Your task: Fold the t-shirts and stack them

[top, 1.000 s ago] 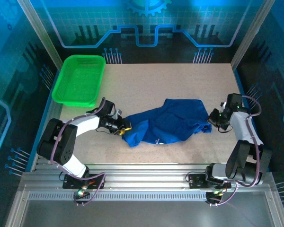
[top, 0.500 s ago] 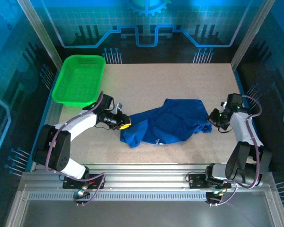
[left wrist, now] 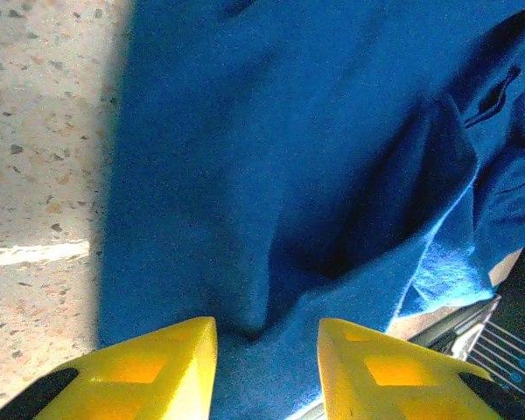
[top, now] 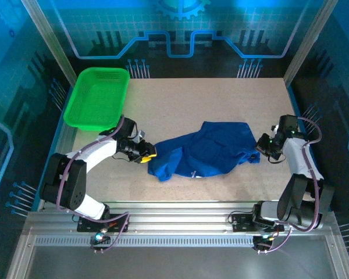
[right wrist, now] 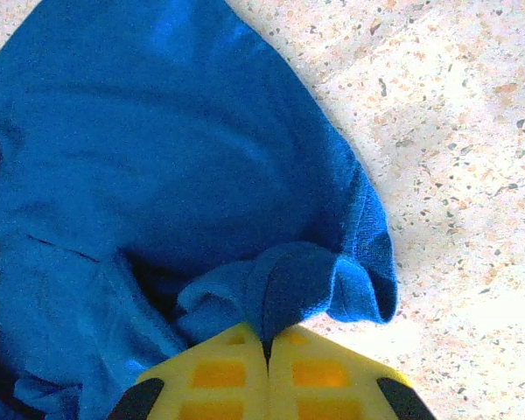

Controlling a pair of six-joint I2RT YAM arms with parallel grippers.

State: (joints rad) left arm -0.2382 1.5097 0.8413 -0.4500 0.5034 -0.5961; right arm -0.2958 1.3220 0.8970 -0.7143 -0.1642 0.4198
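The t-shirt [top: 206,152] is royal blue, the basket [top: 99,99] bright green, the worktop [top: 209,102] beige speckled with dark and orange flecks, and the left gripper [left wrist: 265,325] and right gripper [right wrist: 267,337] have yellow fingers.

Two arms, same build. The left arm [top: 96,152], lower left of frame, has white shells on the long links and black joints btwn, w/ a thin dark cable looping along the outside. The right arm [top: 299,160], right side, is the same white-and-black mix, and a tiny green light shows near its wrist. The left base [top: 96,224] and right base [top: 262,222], bottom of frame, are black blocks w/ wires trailing off. Jaws are bright yellow plastic w/ square recesses moulded in. The left fingers [left wrist: 157,367] and right fingers [right wrist: 219,376] have black patches at the outer corners.
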